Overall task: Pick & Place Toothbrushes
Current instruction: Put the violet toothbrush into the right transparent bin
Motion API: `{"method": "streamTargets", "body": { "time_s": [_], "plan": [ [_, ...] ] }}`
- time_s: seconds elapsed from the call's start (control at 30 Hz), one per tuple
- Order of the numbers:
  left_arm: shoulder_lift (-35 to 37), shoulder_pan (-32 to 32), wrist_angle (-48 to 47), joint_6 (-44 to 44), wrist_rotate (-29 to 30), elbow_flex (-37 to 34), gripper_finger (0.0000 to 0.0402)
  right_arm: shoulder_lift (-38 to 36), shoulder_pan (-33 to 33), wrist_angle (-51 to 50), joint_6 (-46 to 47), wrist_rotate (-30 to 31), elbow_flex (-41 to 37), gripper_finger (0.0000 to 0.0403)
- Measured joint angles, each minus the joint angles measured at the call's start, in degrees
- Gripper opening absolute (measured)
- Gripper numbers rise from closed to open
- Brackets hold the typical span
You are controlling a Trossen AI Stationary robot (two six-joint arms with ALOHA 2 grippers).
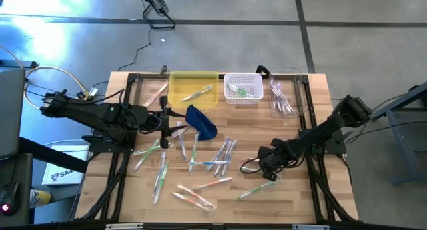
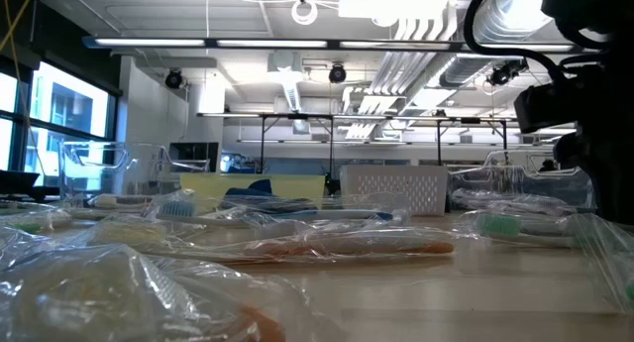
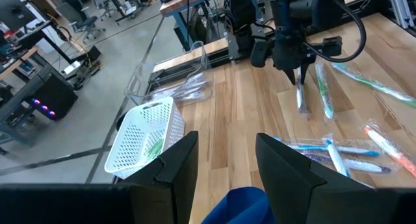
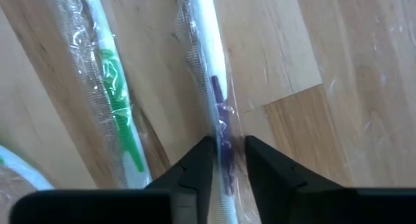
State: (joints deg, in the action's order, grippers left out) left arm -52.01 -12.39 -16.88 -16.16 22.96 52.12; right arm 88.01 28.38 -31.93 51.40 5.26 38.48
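High view: my right gripper [image 1: 269, 169] sat low over the table's right half, at the near end of the scattered toothbrushes [image 1: 200, 165]. My left gripper [image 1: 165, 121] waited by the dark blue pouch [image 1: 201, 120]. The yellow tray [image 1: 180, 97] and white basket [image 1: 253, 80] at the far edge each held a brush or so already.

Low view: wrapped brushes lay flat across the wood; the arm at the right edge told me nothing about grip.

Left wrist view: my left fingers [image 3: 179, 165] stood apart, holding nothing, the pouch just below them. Across the table the right gripper had a wrapped brush between its tips.

Right wrist view: my right fingers [image 4: 195, 165] were closing around the purple-accented toothbrush [image 4: 211, 68] in its clear wrapper, and a green-accented brush [image 4: 114, 87] lay just beside it.

Judgement: the wrapper looked slippery and the coming hold seemed off the handle's middle. I judged a straight, slow lift best, watching that the green neighbour's wrapper did not drag along, before carrying toward a bin.
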Motion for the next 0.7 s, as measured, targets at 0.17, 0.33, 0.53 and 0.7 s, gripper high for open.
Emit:
{"method": "streamTargets", "body": {
  "time_s": [0.17, 0.33, 0.53, 0.7],
  "plan": [
    [0.0, 0.0, -0.02, 0.0, 0.0, 0.0, 0.0149, 0.0, 0.0, -0.17, 1.33, 0.43, -0.02, 0.0034],
    [0.0, 0.0, -0.02, 0.0, 0.0, 0.0, 0.0149, -0.01, 0.0, -0.07, 1.29, 0.42, -0.02, 0.0013],
    [0.0, -0.01, -0.03, 0.0, -0.01, 0.0, 0.0149, -3.68, -0.37, -0.34, 1.07, 0.39, -0.37, 0.0009],
    [0.0, -0.02, -0.04, 0.0, 0.0, 0.0, 0.0149, -9.86, -0.96, -0.54, 1.13, 2.31, -0.28, 0.0008]
  ]
}}
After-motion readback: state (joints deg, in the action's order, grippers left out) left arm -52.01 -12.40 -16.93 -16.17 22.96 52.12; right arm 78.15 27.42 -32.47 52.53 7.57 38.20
